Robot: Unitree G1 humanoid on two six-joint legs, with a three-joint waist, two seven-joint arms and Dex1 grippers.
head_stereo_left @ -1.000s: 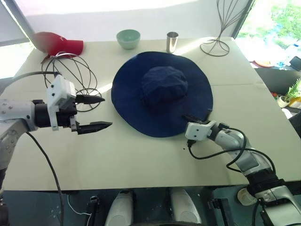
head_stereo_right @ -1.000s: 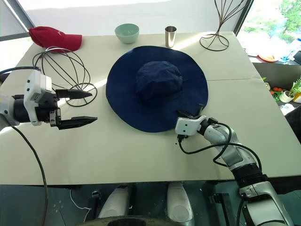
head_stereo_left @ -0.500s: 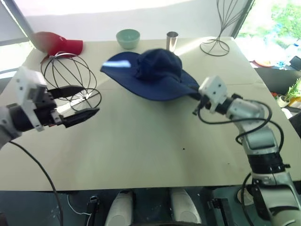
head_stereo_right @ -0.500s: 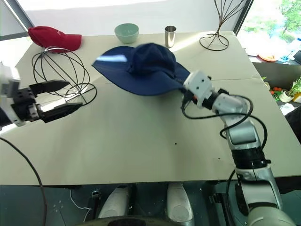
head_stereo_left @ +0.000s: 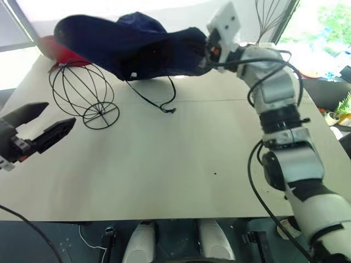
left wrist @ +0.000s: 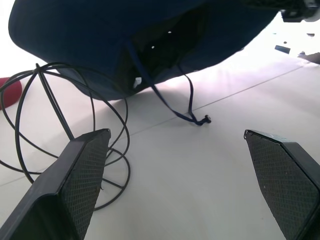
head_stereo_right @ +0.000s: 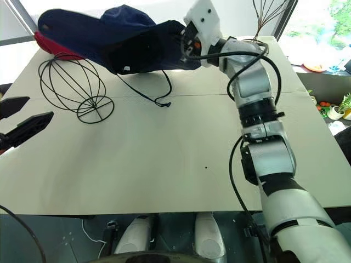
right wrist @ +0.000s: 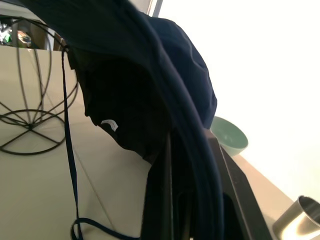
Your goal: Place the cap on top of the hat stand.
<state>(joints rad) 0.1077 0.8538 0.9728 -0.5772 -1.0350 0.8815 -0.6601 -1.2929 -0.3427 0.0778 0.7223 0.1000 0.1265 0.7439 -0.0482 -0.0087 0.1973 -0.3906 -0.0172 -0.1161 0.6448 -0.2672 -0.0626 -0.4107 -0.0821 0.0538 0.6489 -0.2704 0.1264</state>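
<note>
The cap point(head_stereo_left: 131, 46), a big navy floppy sun hat, hangs in the air over the far side of the table. My right gripper point(head_stereo_left: 205, 52) is shut on its brim point(right wrist: 185, 150). The cap droops leftward, its underside facing me, and its far edge sits above the hat stand. Its thin chin cord point(head_stereo_left: 164, 104) dangles down to the tabletop. The hat stand point(head_stereo_left: 82, 93), a black wire globe on a ring base, stands on the table at the left, uncovered. My left gripper point(head_stereo_left: 59, 114) is open and empty at the left edge, short of the stand.
A small red cap point(head_stereo_right: 46, 44) lies at the far left corner, partly behind the navy cap. A taller flaring wire stand point(head_stereo_right: 269, 13) is at the far right. The right wrist view shows a green bowl point(right wrist: 229, 135) and a metal cup point(right wrist: 295, 220).
My right arm has swung up and to the left, lifting the cap off the table and carrying it towards the stand. My left gripper has drawn back to the left, still open.
</note>
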